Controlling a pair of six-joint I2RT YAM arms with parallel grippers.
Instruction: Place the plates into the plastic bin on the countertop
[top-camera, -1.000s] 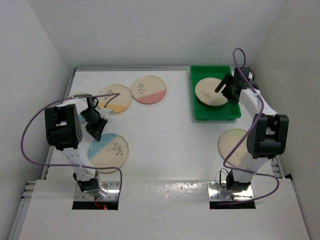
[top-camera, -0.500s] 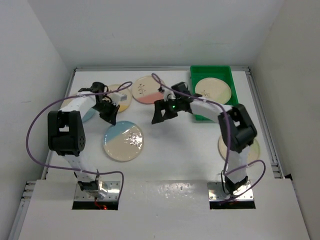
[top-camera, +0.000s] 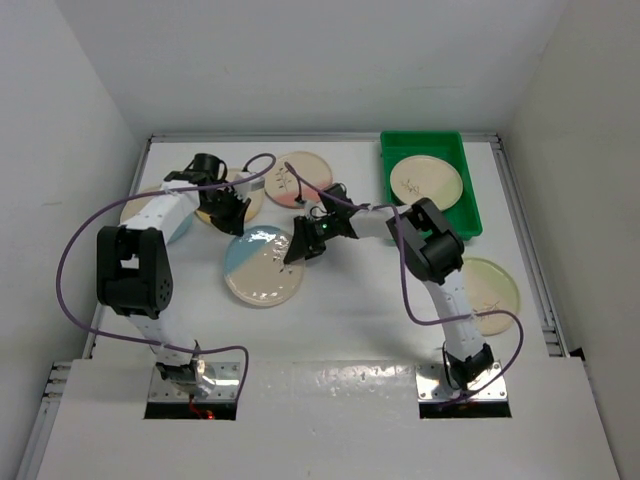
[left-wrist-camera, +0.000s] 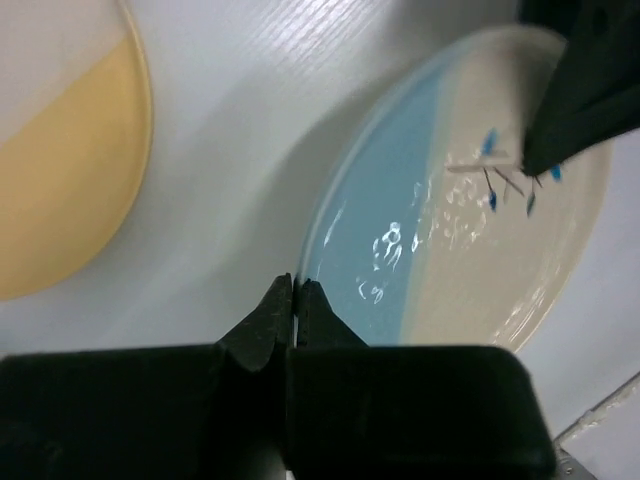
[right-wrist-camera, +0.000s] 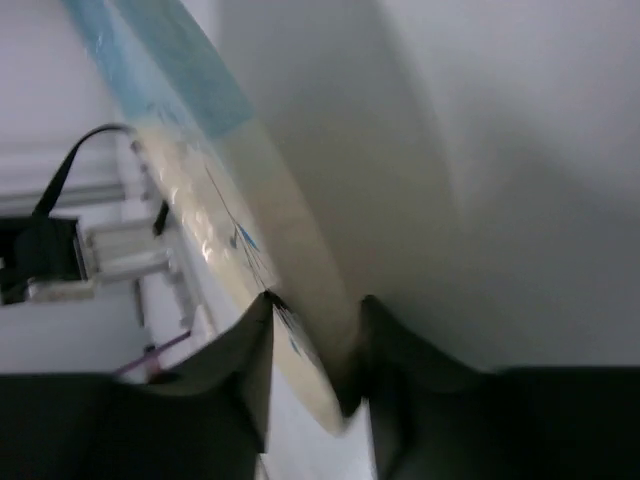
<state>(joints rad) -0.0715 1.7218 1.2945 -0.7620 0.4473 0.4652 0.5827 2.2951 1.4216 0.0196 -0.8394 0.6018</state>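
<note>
The right gripper (right-wrist-camera: 315, 306) is clamped on the rim of the blue plate (top-camera: 262, 266), a finger on each face, and the plate sits tilted near the middle of the tabletop (top-camera: 350, 300). The left gripper (left-wrist-camera: 296, 300) is fully closed and holds that plate's far-left rim, beside the yellow plate (left-wrist-camera: 60, 190). The pink plate (top-camera: 305, 180) lies near the far edge. The bin (top-camera: 432, 226) stands in the far right corner with one plate (top-camera: 426, 182) in it; another plate (top-camera: 492, 292) lies by the right edge.
</note>
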